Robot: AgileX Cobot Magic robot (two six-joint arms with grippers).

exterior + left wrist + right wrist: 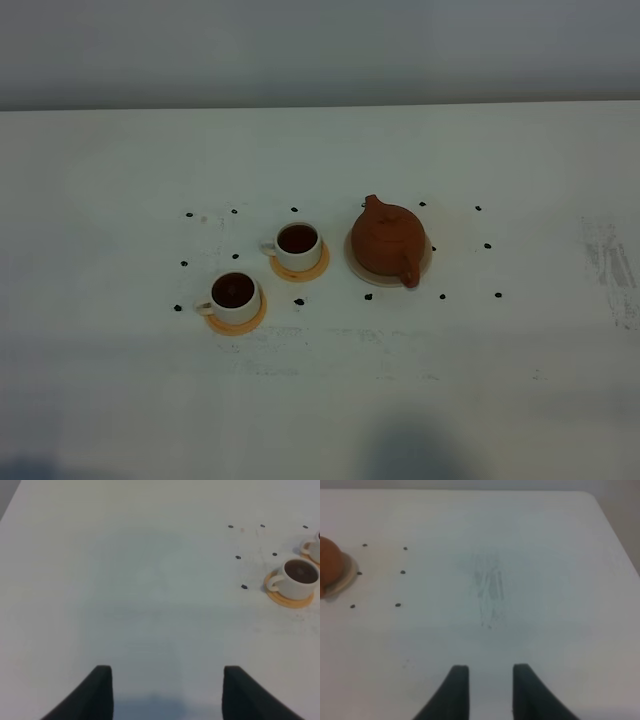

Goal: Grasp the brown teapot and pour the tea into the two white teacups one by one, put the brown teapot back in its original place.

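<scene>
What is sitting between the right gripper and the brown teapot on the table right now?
Nothing visible. In the right wrist view only bare white table and small dark dots lie between the right gripper and the brown teapot on its saucer.

White table w/ small dark marker dots & scuff marks, plain grey wall behind.

Soft, even overhead light on the white table, faint shadows near its front edge, slightly blurry pictures.
</scene>
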